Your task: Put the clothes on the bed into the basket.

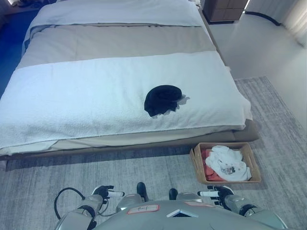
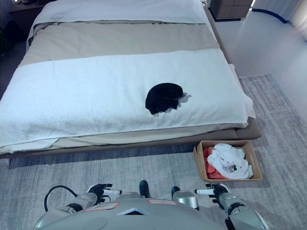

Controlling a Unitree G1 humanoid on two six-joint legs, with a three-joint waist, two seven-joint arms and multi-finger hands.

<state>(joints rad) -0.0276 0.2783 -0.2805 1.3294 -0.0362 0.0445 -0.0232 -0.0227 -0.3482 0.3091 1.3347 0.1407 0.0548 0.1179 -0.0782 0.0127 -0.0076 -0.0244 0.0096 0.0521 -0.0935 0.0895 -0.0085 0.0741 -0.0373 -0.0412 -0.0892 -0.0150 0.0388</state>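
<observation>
Black garment (image 1: 162, 99) alone on bed (image 1: 72, 96); basket (image 1: 253, 160) holds white, red clothes. Left hand (image 1: 104, 192), right hand (image 1: 218, 193) low, fingers relaxed, empty. Next: reach, grasp garment.

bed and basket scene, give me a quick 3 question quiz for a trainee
1. True or false: the black garment lies on the white towel across the bed.
2. Multiple choice: where does the basket stand? A) on the bed B) on the rug at the bed's foot, to the robot's right C) in the left robot hand
3. Fill in: the basket already holds white and ____ clothes.

Key:
1. True.
2. B. Neither the left robot hand nor the right robot hand touches it; both are low at the view's bottom, holding nothing.
3. Red.
</observation>
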